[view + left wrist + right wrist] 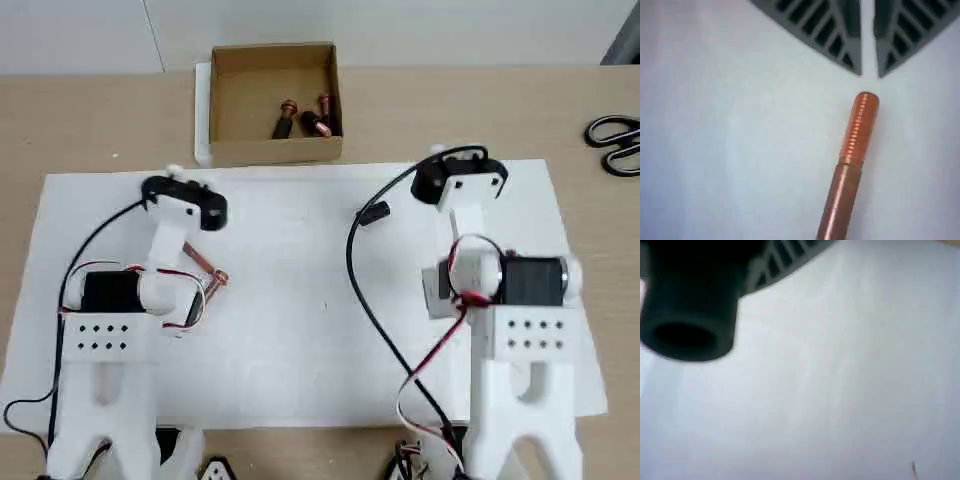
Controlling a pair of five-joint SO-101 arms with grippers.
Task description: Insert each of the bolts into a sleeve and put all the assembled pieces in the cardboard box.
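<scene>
A copper bolt (852,165) lies on the white sheet (300,300), threaded end toward my left gripper (869,75). That gripper hovers just past the bolt's tip, its grey ribbed fingers (840,40) almost together with nothing between them. In the high view the bolt (205,268) lies beside the left arm (185,205). A black sleeve (690,315) sits against the right gripper's ribbed finger (785,260), open end facing out, and looks held. The right arm (455,185) stands folded at the sheet's far right. The cardboard box (222,100) at the back holds three assembled pieces (303,118).
A black cable (352,250) loops from the right arm across the sheet, with a small black piece (373,213) beside it. Scissors (615,140) lie at the far right on the wooden table. Both arm bases stand at the near edge.
</scene>
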